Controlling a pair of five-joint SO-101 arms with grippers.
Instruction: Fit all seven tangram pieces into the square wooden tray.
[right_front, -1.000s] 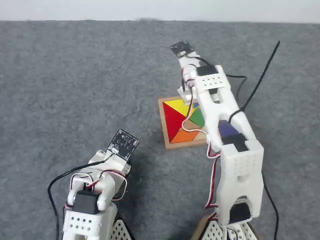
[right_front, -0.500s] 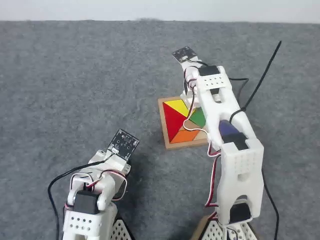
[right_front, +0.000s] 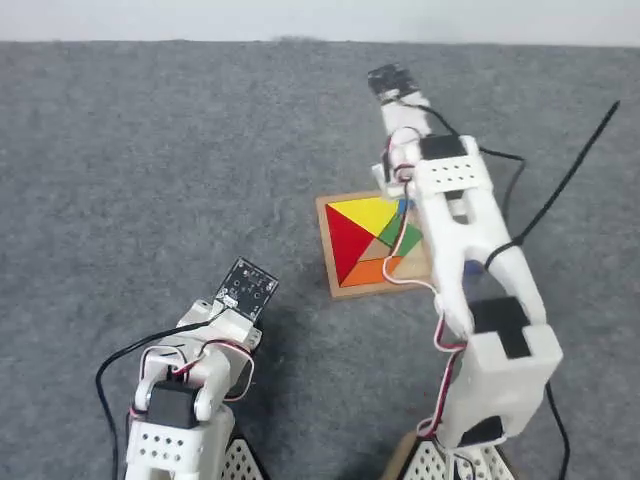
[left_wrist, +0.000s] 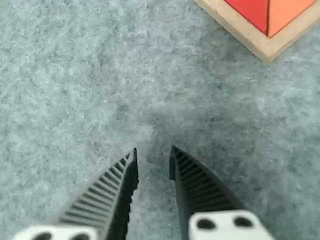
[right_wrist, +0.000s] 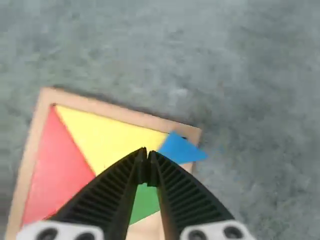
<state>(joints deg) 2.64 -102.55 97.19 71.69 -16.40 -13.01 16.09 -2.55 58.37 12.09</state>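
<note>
The square wooden tray (right_front: 326, 250) lies mid-table with a red triangle (right_front: 345, 245), a yellow triangle (right_front: 365, 213), a green piece (right_front: 393, 233) and an orange piece (right_front: 375, 270) in it. In the right wrist view a blue triangle (right_wrist: 180, 149) rests crooked across the tray's right rim (right_wrist: 120, 112), beside the yellow triangle (right_wrist: 117, 137). My right gripper (right_wrist: 146, 152) is shut, its tips just short of the blue triangle, holding nothing. The right arm (right_front: 455, 215) covers the tray's right side. My left gripper (left_wrist: 152, 154) is open over bare felt, a short way from the tray's corner (left_wrist: 260, 45).
Grey felt (right_front: 150, 170) covers the whole table. A black cable (right_front: 560, 185) trails right of the right arm. The left arm (right_front: 195, 375) sits folded at the front left. Wide room lies left of the tray.
The right arm has swung to the right and its wrist has gone farther back, uncovering more of the tray. The left arm has kept still.
</note>
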